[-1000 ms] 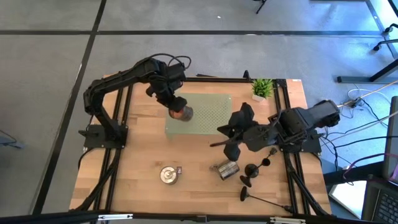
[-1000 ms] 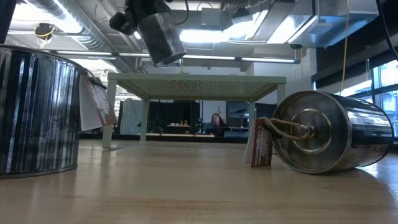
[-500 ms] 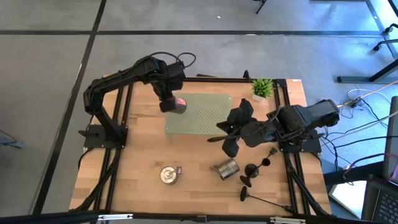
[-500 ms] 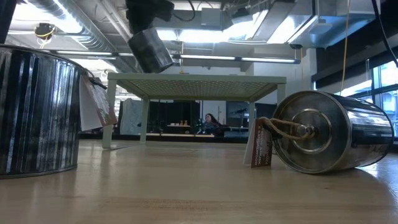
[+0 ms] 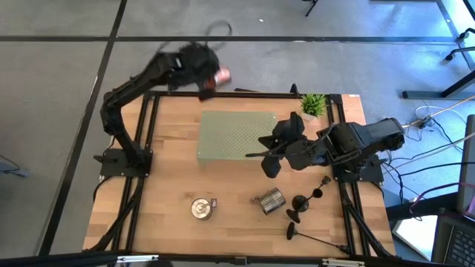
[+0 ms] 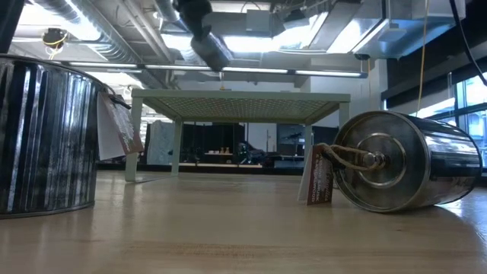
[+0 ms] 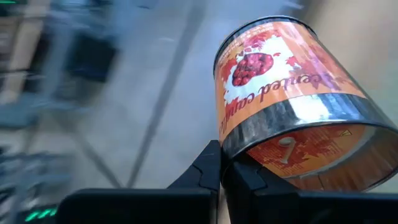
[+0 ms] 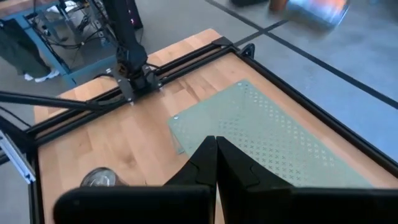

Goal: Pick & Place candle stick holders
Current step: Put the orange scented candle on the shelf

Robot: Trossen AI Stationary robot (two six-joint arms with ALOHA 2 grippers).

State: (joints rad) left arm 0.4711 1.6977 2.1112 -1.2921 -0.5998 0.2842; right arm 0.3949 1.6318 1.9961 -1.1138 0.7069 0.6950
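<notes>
My left gripper (image 5: 202, 70) is high up past the table's far edge, shut on an orange and silver tin can (image 7: 292, 106), which shows blurred in the high view (image 5: 220, 75) and in the low view (image 6: 211, 50). My right gripper (image 5: 250, 156) is shut and empty above the right edge of the green perforated platform (image 5: 237, 137); in its wrist view (image 8: 215, 143) nothing is between the fingers. Three black candle stick holders (image 5: 304, 199) lie on their sides at the table's near right; no gripper touches them. My left gripper pinches the can's wall at the rim (image 7: 231, 148) of the end that faces the wrist camera, between its two fingers (image 7: 211, 171). The can is lifted clear of everything and tilted, its printed side wall pointing away from the fingers.
A silver can (image 5: 200, 209) stands upright near the front edge, large at the low view's left (image 6: 46, 137). Another silver can (image 5: 271, 200) lies on its side, tag attached (image 6: 403, 160). A small green plant (image 5: 313, 104) stands at the far right corner.
My left gripper has risen with the can from over the platform's far left part and swung past the table's far edge, tipping the can over. My right gripper has drifted a little toward the far edge, still shut.
</notes>
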